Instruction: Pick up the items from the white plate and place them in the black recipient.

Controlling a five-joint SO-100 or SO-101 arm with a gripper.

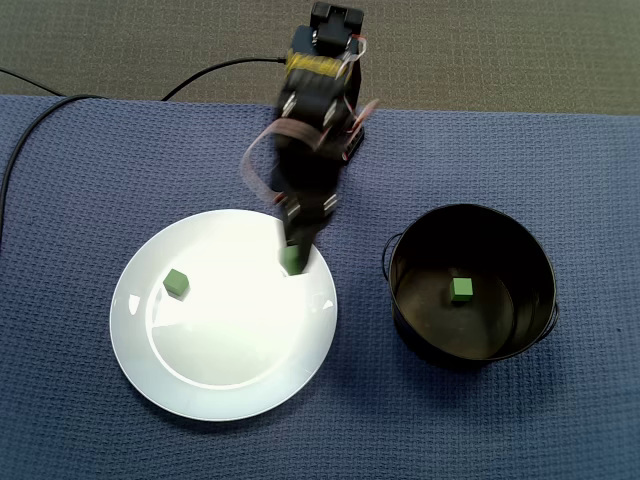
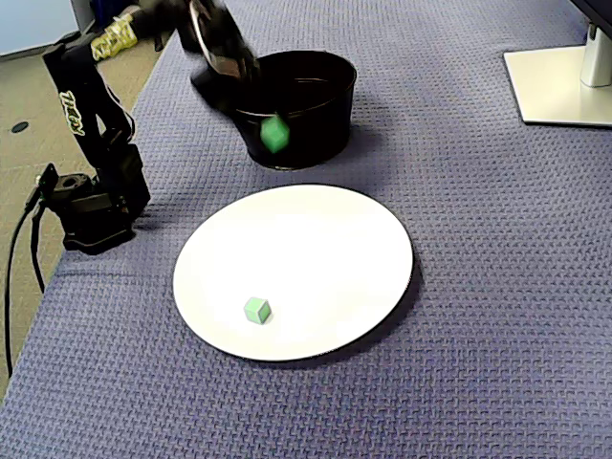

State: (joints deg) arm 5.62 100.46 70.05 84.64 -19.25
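One green cube (image 1: 293,262) pinched at the tips of the fingers (image 1: 298,228), over the white plate (image 1: 230,375) edge

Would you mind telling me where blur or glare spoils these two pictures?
In both fixed views the arm and its hand are smeared by motion. In a fixed view, glare washes out the middle of the plate. In a fixed view, the carried cube is blurred, while the loose cube on the plate is sharp.
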